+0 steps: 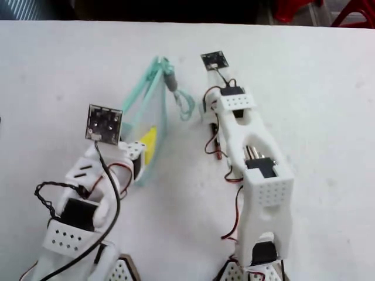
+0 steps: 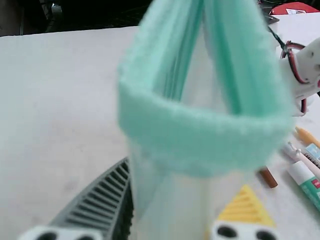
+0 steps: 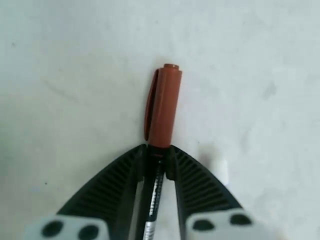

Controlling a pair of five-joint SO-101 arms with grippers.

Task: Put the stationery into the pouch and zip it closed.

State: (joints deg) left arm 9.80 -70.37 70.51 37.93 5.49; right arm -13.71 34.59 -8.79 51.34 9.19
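A mint-green pouch (image 1: 146, 108) with clear sides stands open on the table, its mouth rim (image 2: 200, 132) close in front of my left wrist camera. My left gripper (image 2: 185, 177) is shut on the pouch's wall, a grey ribbed finger (image 2: 105, 195) on one side and a yellow finger (image 2: 245, 207) on the other. My right gripper (image 3: 156, 151) is shut on a black pen with a brown cap (image 3: 164, 102), the cap sticking out over the white table. The right arm (image 1: 243, 126) lies just right of the pouch.
Loose stationery lies beside the pouch: an orange-tipped pen (image 2: 306, 136) and a white and teal one (image 2: 305, 180). The pouch's grey pull and mint loop (image 1: 183, 100) trail toward the right arm. Open white table lies on both outer sides.
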